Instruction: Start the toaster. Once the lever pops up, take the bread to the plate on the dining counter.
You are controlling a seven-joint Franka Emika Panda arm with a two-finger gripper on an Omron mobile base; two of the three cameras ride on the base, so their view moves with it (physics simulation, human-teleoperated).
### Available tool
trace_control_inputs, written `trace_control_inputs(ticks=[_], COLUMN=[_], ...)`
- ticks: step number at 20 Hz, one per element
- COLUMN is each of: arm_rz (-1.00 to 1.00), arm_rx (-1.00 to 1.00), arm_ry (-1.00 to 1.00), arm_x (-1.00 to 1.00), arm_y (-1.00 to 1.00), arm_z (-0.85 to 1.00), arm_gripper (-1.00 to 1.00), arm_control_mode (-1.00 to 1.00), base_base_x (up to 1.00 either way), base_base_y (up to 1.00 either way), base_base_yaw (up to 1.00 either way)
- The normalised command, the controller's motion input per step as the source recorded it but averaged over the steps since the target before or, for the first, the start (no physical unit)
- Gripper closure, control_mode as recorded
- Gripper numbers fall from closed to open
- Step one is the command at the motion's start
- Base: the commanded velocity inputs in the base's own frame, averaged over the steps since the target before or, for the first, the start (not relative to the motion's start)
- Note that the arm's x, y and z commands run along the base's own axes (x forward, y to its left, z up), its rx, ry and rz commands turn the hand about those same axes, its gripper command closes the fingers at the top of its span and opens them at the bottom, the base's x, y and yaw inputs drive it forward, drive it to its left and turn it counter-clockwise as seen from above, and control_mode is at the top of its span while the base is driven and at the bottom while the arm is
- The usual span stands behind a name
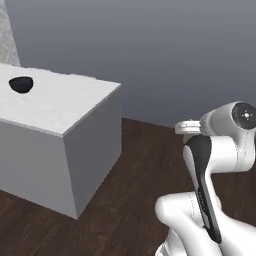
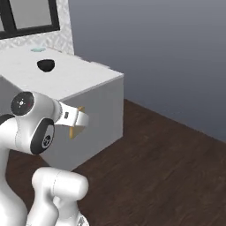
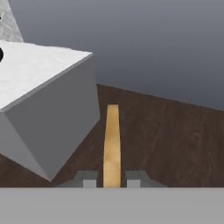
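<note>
On the left the dining counter (image 1: 55,107) carries a dark bowl (image 1: 21,84). Right of it, the gripper (image 3: 111,183) pinches the bread (image 3: 112,146) edge-on between its 2 nearly closed jaws, probably for safe carrying to the plate (image 2: 37,50).

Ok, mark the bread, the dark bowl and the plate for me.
bread (image 3: 112,144): hand view, middle of its edge-on face.
dark bowl (image 1: 21,84): left base view, its centre.
plate (image 2: 37,50): right base view, its pale rim.
</note>
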Motion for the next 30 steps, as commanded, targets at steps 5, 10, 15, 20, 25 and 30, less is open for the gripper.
trace_control_inputs(ticks=[5,10,15,20,25,30], arm_rz=[0.0,0.0,0.0,0.0,0.0,0.0], arm_rx=[0.0,0.0,0.0,0.0,0.0,0.0], arm_ry=[0.0,0.0,0.0,0.0,0.0,0.0], arm_x=[0.0,0.0,0.0,0.0,0.0,0.0], arm_y=[0.0,0.0,0.0,0.0,0.0,0.0], arm_z=[0.0,0.0,0.0,0.0,0.0,0.0], arm_gripper=[1.0,1.0,1.0,1.0,1.0,1.0], arm_control_mode=[1.0,1.0,1.0,1.0,1.0,1.0], base_base_x=[1.0,1.0,1.0,1.0,1.0,1.0], base_base_y=[0.0,0.0,0.01,0.09,0.11,0.06], base_base_yaw=[-0.4,-0.33,-0.26,-0.22,-0.11,0.05])
